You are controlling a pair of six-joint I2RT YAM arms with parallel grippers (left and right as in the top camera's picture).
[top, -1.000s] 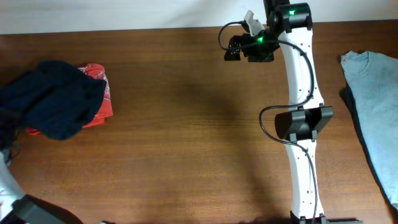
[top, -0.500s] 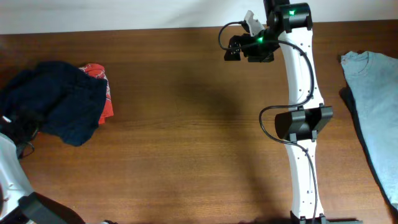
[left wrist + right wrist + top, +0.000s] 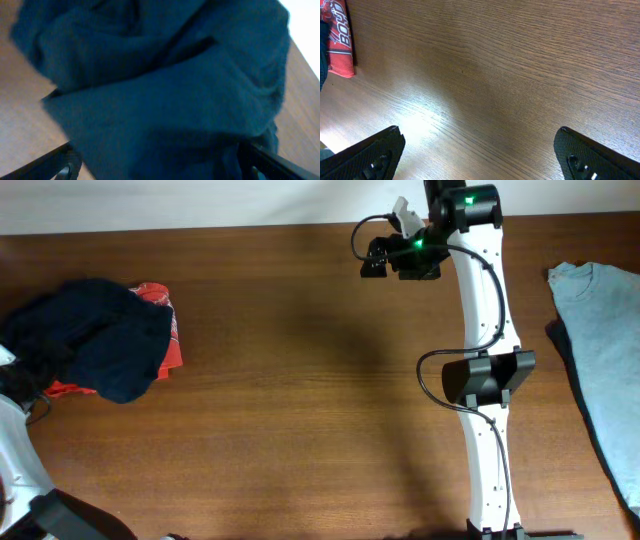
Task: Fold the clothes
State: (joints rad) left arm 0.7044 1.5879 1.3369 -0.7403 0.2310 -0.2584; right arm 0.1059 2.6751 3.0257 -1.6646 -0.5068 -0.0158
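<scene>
— At the left end of the table (image 3: 300, 410), heaped in a loose mound: the clothes (image 3: 90, 340), plain dark navy. Lies over most of the red shirt (image 3: 165, 330), with only its right side and a strip at the lower left showing. Any writing?

— On the red shirt only, caught at the top-left corner of the right wrist view. White block letters with a dark outline, "BO" legible, then perhaps a "U"; rest cut off by the frame edge.

— And the left gripper (image 3: 160, 167)?

— Held above the navy. Blurred blue folds across nearly the whole left wrist view. Fingers (image 3: 62, 165) spread wide, one at each lower corner, cloth visible between them.

— From overhead?

— Barely seen, at the left edge of the frame, hovering over the mound's lower-left side.

— Right gripper (image 3: 480, 155)?

— Spread wide as well, fingers (image 3: 377, 155) apart over bare brown wood grain. Overhead, hangs near the table's far edge, well apart from the mound.

— Elsewhere?

— Pale grey-blue T-shirt (image 3: 600, 350), spread flat at the right end and running off the frame.
</scene>
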